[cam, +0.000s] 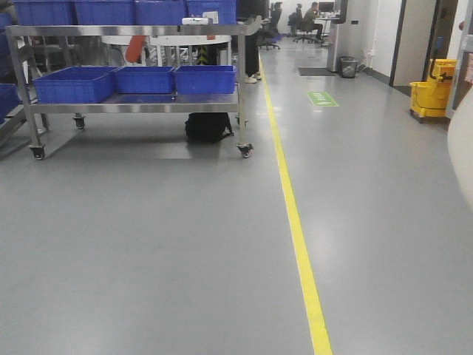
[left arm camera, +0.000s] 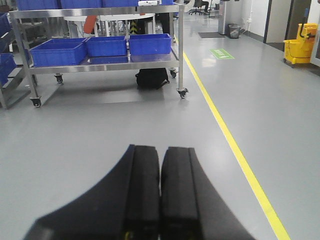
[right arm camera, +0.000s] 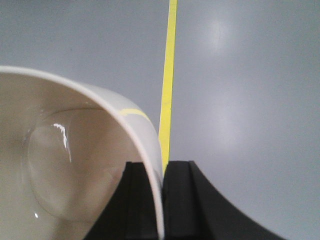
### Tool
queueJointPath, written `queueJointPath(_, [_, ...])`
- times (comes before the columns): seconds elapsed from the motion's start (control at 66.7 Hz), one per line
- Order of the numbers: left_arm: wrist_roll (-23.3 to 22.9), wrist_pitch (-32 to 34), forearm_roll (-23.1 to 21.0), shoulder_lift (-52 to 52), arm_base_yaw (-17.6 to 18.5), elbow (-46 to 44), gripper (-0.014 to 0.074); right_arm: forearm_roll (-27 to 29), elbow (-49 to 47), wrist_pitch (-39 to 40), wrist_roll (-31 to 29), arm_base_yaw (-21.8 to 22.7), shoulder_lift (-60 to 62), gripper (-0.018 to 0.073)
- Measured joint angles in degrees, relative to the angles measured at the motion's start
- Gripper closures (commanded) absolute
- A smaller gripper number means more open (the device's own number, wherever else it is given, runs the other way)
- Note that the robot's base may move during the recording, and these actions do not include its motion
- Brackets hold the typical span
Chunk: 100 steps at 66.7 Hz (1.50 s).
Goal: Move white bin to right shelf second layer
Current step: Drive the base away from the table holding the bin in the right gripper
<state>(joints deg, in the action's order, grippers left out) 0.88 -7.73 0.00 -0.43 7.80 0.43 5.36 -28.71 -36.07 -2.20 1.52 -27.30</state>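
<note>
The front view looks level down the aisle at the steel cart [cam: 133,108] and yellow floor line [cam: 295,222], both shared by the low left wrist view over the left gripper [left arm camera: 160,200], while the right wrist view stares floorward over the right gripper [right arm camera: 162,200], close against the pinched white bin [right arm camera: 75,165].

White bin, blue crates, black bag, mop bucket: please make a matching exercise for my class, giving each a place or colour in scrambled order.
Column one
1. white bin
2. blue crates
3. black bag
4. mop bucket

Column two
A. yellow, at the far right
B. rim pinched between the right gripper jaws
C. on the floor under the steel cart
D. side by side on that cart's lower shelf

Pairs: 1-B, 2-D, 3-C, 4-A
</note>
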Motion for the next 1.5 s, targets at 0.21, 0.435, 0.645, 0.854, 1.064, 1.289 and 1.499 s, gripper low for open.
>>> queueJointPath(0.21, [0.0,0.0,0.0,0.0,0.0,0.0,0.0512,0.0,0.0,0.0,0.0,0.0,0.0,0.0466])
queueJointPath(0.435, [0.0,0.0,0.0,0.0,0.0,0.0,0.0512,0.0,0.0,0.0,0.0,0.0,0.0,0.0466])
queueJointPath(0.645, [0.0,0.0,0.0,0.0,0.0,0.0,0.0512,0.0,0.0,0.0,0.0,0.0,0.0,0.0466])
queueJointPath(0.854, [0.0,0.0,0.0,0.0,0.0,0.0,0.0512,0.0,0.0,0.0,0.0,0.0,0.0,0.0466])
queueJointPath(1.064, [0.0,0.0,0.0,0.0,0.0,0.0,0.0512,0.0,0.0,0.0,0.0,0.0,0.0,0.0466])
queueJointPath(1.289, [0.0,0.0,0.0,0.0,0.0,0.0,0.0512,0.0,0.0,0.0,0.0,0.0,0.0,0.0466])
queueJointPath(1.499, [0.0,0.0,0.0,0.0,0.0,0.0,0.0512,0.0,0.0,0.0,0.0,0.0,0.0,0.0466])
